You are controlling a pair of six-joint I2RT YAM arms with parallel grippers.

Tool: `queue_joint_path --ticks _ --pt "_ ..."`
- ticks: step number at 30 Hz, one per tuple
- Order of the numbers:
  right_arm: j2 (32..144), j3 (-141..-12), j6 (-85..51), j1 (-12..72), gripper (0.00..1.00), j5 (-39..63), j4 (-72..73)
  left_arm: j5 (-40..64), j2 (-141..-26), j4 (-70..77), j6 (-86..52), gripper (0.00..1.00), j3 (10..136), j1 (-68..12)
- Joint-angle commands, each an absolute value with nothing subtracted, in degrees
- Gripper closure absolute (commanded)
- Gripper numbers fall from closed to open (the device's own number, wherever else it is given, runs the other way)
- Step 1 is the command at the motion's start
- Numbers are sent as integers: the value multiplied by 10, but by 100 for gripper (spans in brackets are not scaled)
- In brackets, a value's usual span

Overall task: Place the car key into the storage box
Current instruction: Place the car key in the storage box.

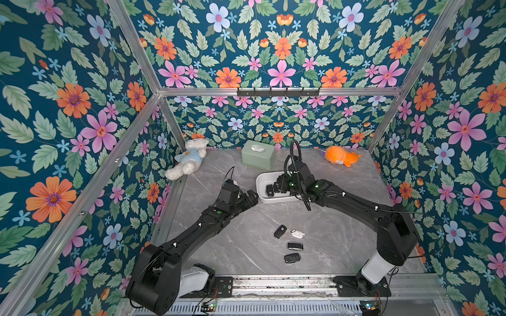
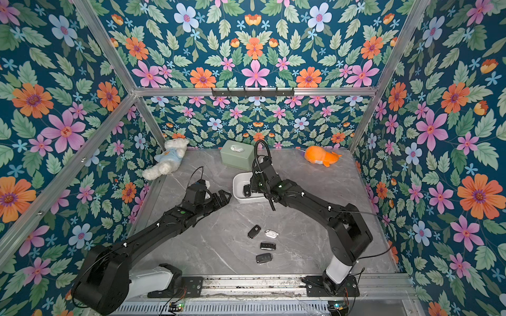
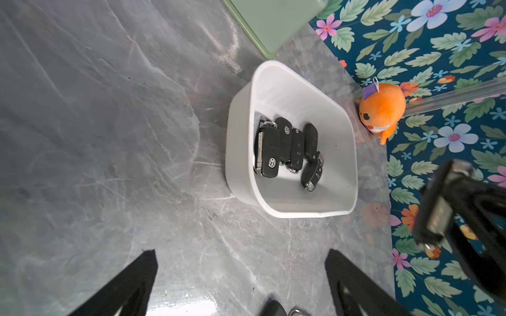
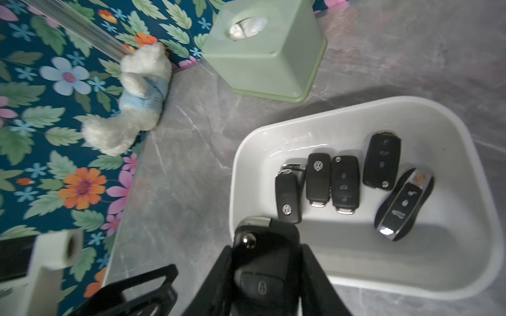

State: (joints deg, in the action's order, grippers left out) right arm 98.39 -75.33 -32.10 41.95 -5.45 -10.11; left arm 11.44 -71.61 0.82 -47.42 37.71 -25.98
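The car key (image 4: 262, 273) is a glossy black flip fob. It has a round chrome button near one end, a chrome cap on that end, and a padlock symbol on the button closest to the right wrist camera. Your right fingers (image 4: 317, 279) are clamped on its two long sides. They hold it up over the storage box (image 3: 235, 142) with its chrome end above the rim, so it is not lying inside.

Going left to right across the tabletop (image 1: 246, 246), a white teddy bear (image 1: 189, 158) in a pale blue shirt lies in the back left corner. Your left fingers (image 3: 137, 284) are spread wide with nothing between them, over bare tabletop just left of the box. A sage-green tissue box (image 1: 258, 154) stands at the middle of the back edge. Just in front of it sits the storage box, a shallow white tub with rounded corners. A row of black fobs (image 4: 345, 186) lies on its floor, one of them longer and trimmed in chrome. An orange plush toy (image 1: 341, 158) lies in the back right corner. Nearer the front edge, right of the middle, three black keys (image 1: 295, 246) and one white key (image 1: 297, 234) lie loose, well apart from the box.
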Motion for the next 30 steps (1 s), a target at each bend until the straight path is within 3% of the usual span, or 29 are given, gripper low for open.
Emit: queue_joint_path --ticks 1,12,30 --pt "1016 -800 -256 409 71 -99 -180 145 -722 30 -466 0 379 -260" --pt "1142 -935 -182 386 71 -188 -317 168 -732 27 -451 0 381 -261" --pt "1217 -968 -173 345 70 -146 -313 165 -725 11 -445 0 374 -269"
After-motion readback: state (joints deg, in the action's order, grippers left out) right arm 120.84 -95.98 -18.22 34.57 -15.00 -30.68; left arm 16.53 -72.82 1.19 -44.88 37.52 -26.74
